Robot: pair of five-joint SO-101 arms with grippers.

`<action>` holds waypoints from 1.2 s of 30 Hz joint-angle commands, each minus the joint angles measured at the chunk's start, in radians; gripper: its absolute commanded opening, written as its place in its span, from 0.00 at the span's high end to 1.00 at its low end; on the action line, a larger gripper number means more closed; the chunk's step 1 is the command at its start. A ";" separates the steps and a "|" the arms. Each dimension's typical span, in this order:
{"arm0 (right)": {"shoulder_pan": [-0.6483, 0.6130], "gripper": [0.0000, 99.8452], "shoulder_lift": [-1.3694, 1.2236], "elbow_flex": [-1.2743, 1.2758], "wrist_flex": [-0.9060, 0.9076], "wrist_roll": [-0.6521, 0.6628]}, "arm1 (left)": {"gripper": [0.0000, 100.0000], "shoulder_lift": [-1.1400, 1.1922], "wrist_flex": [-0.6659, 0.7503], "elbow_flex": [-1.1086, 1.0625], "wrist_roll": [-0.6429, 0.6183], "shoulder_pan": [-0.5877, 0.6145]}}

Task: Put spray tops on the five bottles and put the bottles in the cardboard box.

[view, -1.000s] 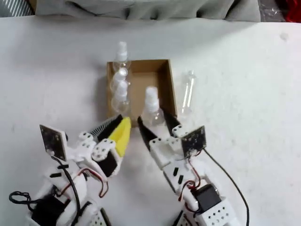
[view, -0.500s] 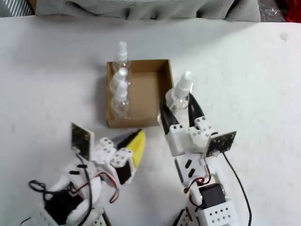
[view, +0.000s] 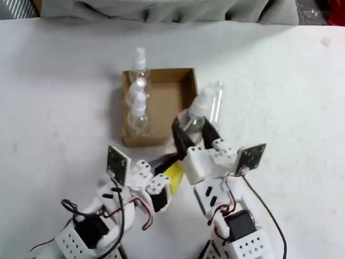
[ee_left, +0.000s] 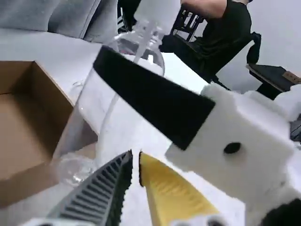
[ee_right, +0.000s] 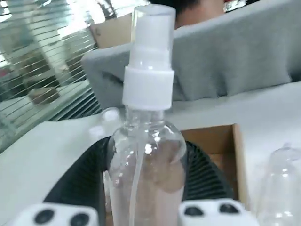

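Note:
My right gripper (view: pixel 193 127) is shut on a clear bottle (view: pixel 195 116) with a white spray top (view: pixel 205 99), held upright by the front right corner of the cardboard box (view: pixel 183 81). In the right wrist view the bottle (ee_right: pixel 146 146) stands between the black fingers (ee_right: pixel 82 181). Three capped bottles (view: pixel 138 89) stand in a row along the box's left wall. A topless clear bottle (view: pixel 215 103) lies on the table right of the box. My left gripper (view: pixel 170 166), yellow and grey, is shut and empty just beside the right gripper; its fingertips (ee_left: pixel 126 162) sit below the held bottle (ee_left: pixel 134 52).
White table (view: pixel 280 81) all around, with open room on both sides of the box. Grey cloth (view: pixel 161 8) runs along the far edge. The two arms are close together at the box's front.
The right arm carried the bottle from the box's front edge out to the right, then back toward the front right corner. The left arm swung right, up against the right gripper.

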State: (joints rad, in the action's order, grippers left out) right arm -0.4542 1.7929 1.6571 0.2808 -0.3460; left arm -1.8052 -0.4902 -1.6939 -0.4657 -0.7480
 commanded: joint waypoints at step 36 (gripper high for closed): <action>0.042 0.99 0.007 -0.152 0.107 0.167 | 0.98 -0.016 -0.384 0.002 0.393 0.213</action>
State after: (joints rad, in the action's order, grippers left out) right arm -0.4235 1.7944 1.5374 0.4127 -0.2064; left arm -1.8052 -0.8447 -1.6939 -0.1404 -0.5992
